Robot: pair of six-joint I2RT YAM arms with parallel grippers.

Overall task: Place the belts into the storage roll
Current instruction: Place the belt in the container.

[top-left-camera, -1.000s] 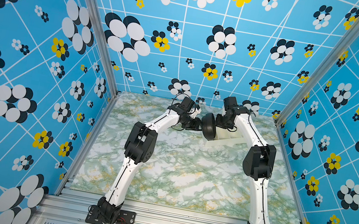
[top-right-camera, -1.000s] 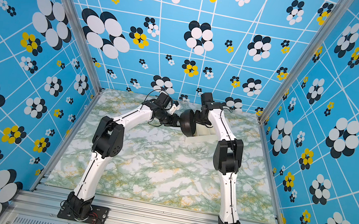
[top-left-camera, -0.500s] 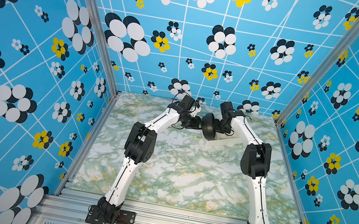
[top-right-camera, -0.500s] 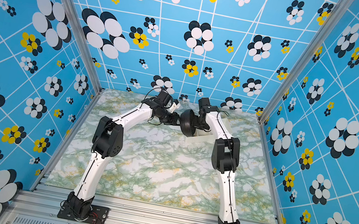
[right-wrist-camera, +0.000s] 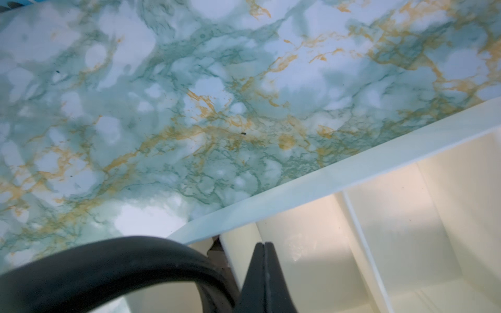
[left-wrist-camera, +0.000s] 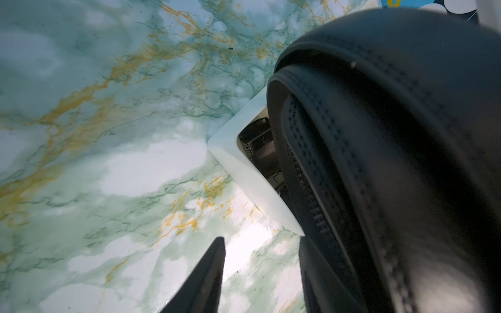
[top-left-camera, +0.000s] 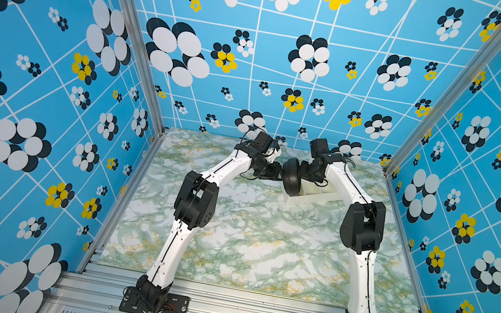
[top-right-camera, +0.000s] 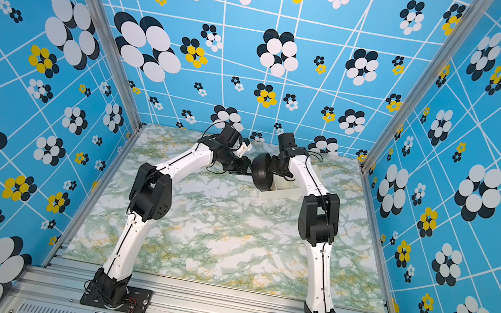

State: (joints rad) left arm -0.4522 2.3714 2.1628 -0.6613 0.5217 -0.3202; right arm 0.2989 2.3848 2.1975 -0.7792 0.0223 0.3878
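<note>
The coiled belt (top-left-camera: 292, 177) is propped on edge in the storage roll's (top-left-camera: 310, 203) end compartment, not yet seated, with the left hand (left-wrist-camera: 261, 239) released and the right hand (right-wrist-camera: 264, 245) clenched beside it.

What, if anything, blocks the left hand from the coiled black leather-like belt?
Probably nothing, so yes: the open left hand sits beside the black leather-like belt, coiled on edge over one end of the cream-white plastic tray; nothing shows between them.

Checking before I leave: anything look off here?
The coiled belt stands on edge at one end of the tray, rising well above its walls. The tray sits askew to the table edges.
</note>
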